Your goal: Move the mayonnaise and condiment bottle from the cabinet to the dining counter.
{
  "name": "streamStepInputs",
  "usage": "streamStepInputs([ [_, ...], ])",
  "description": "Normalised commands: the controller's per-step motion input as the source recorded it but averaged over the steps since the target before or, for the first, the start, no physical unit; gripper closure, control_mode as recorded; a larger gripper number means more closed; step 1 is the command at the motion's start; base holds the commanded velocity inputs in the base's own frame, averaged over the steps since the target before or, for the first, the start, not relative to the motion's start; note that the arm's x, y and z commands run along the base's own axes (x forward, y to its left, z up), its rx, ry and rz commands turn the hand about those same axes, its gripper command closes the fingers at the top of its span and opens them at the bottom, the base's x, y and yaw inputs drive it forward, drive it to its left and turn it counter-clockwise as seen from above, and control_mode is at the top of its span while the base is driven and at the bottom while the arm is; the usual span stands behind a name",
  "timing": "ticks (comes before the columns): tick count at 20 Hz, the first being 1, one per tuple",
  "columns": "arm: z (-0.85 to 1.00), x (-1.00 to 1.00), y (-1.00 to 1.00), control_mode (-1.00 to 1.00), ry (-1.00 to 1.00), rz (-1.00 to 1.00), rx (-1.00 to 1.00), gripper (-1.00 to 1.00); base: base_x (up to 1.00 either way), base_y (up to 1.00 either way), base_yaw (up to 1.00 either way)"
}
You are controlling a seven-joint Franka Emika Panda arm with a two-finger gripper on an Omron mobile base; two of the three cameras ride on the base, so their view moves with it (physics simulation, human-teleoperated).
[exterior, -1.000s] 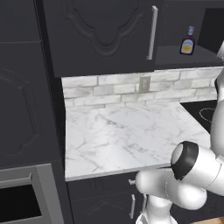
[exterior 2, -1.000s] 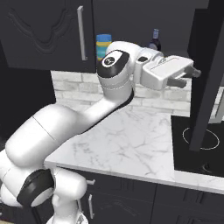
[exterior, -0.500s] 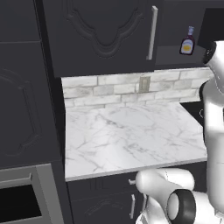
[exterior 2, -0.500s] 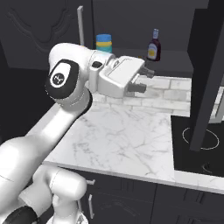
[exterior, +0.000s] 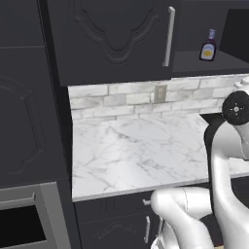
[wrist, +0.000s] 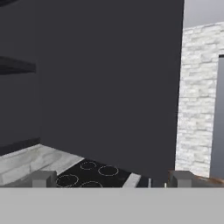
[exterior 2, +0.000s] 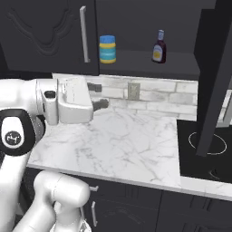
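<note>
The mayonnaise (exterior 2: 107,49), a yellow jar with a blue lid, stands on the shelf of the open dark cabinet (exterior 2: 136,62). To its right on the same shelf is the condiment bottle (exterior 2: 159,46) (exterior: 208,46), dark brown with a pale bluish cap. My gripper (exterior 2: 98,94) (wrist: 112,179) hangs open and empty over the marble worktop, below the jar and a little to its left, pointing right. It touches nothing. The dining counter is out of view.
The cabinet's open door (exterior 2: 216,68) hangs edge-on at the right, above a black cooktop (exterior 2: 206,149) (wrist: 87,171). A closed door with a silver bar handle (exterior 2: 83,34) (exterior: 169,36) is left of the shelf. The marble worktop (exterior 2: 122,145) is backed by brick tiles with an outlet (exterior 2: 132,90).
The arm has swung left and down across the right base view, carrying the open gripper from in front of the shelf's right end to below the jar. Jar and bottle have not moved.
</note>
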Motion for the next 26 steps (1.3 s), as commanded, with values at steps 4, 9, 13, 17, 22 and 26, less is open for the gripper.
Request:
streamStepInputs([
  [4, 0.00, 0.00, 0.97, -1.00, 0.00, 0.50, 0.00, -1.00, 0.00, 0.00, 0.00],
  [9, 0.00, 0.17, 0.75, -1.00, -0.03, 0.44, 0.00, -1.00, 0.00, 0.00, 0.00],
  [13, 0.00, 0.45, 0.51, -1.00, -0.06, 0.36, 0.00, -1.00, 0.00, 0.00, 0.00],
  [17, 0.00, 0.63, 0.26, -1.00, -0.07, 0.31, 0.03, -1.00, 0.00, 0.00, 0.00],
  [22, 0.00, 0.63, 0.15, -1.00, -0.09, 0.23, 0.03, -1.00, 0.00, 0.00, 0.00],
  [26, 0.00, 0.52, 0.11, -1.00, -0.16, 0.09, 0.00, -1.00, 0.00, 0.00, 0.00],
])
